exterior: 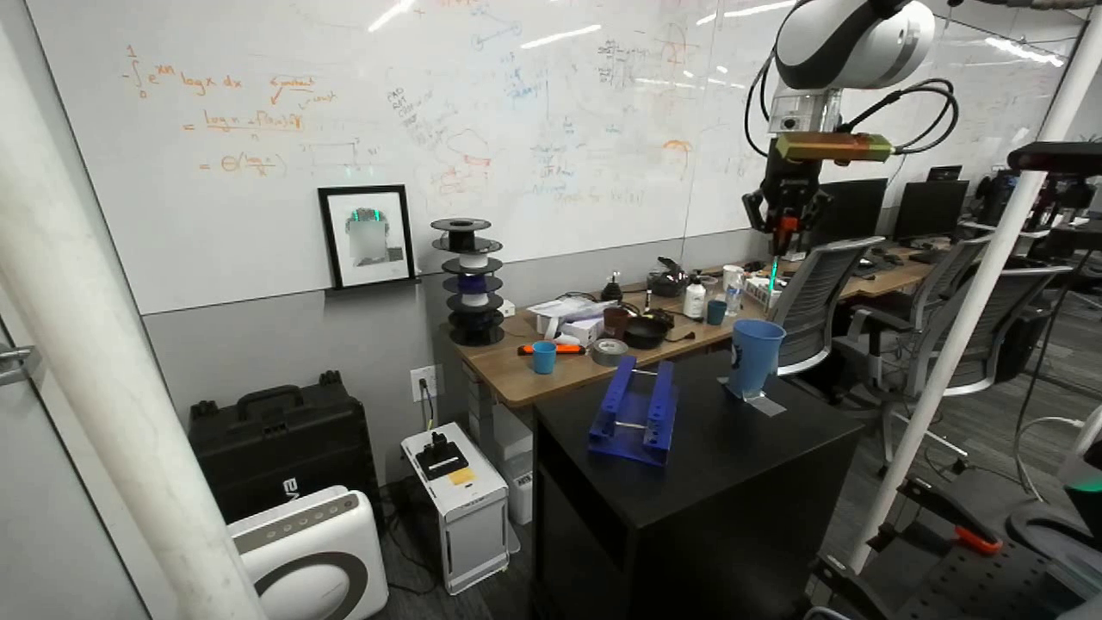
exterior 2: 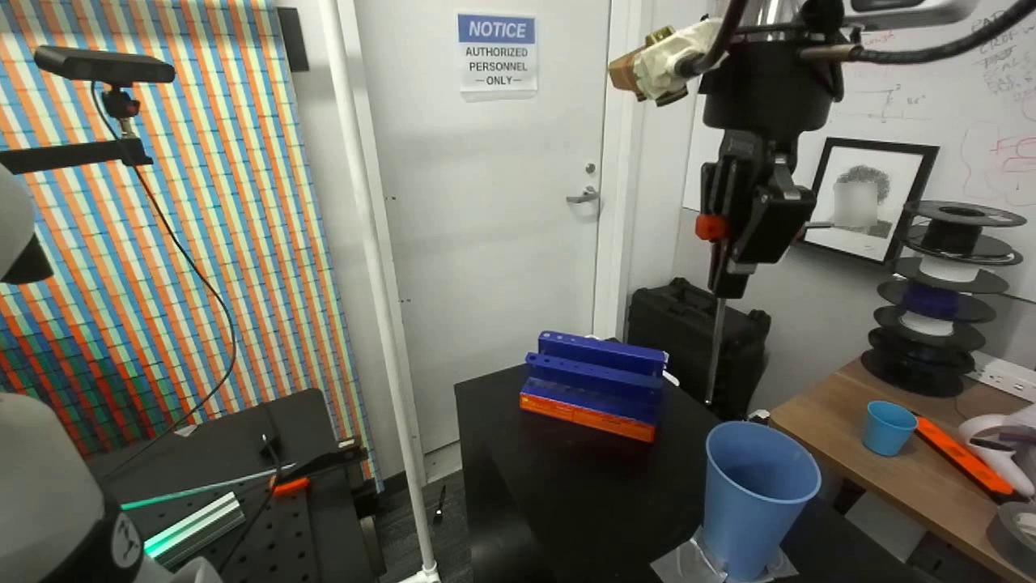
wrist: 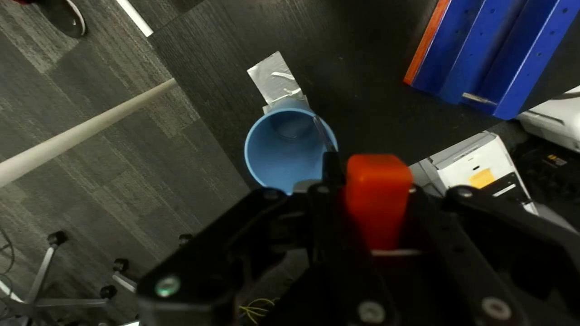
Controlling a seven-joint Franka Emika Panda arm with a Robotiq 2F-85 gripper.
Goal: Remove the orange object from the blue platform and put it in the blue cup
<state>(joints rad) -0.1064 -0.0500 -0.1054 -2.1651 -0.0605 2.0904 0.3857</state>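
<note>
The orange object (exterior: 787,226) is an orange-red handle with a long thin metal shaft pointing down. My gripper (exterior: 780,243) is shut on the handle and holds it in the air; it also shows in an exterior view (exterior 2: 730,283). The blue cup (exterior 2: 759,502) stands upright on a black cabinet, taped at its base. In the wrist view the shaft tip overlaps the right rim of the cup (wrist: 283,149); the handle (wrist: 378,194) fills the jaws. The shaft is above the cup, apart from it. The blue platform (exterior: 659,413) lies beside the cup with nothing orange standing in it.
The black cabinet (exterior: 671,482) carries the platform and cup. An orange strip (exterior 2: 587,417) runs along one platform side. A wooden desk (exterior: 508,379) behind holds a smaller blue cup (exterior: 544,356), tape and other clutter. A white pole (exterior: 938,362) and chairs stand nearby.
</note>
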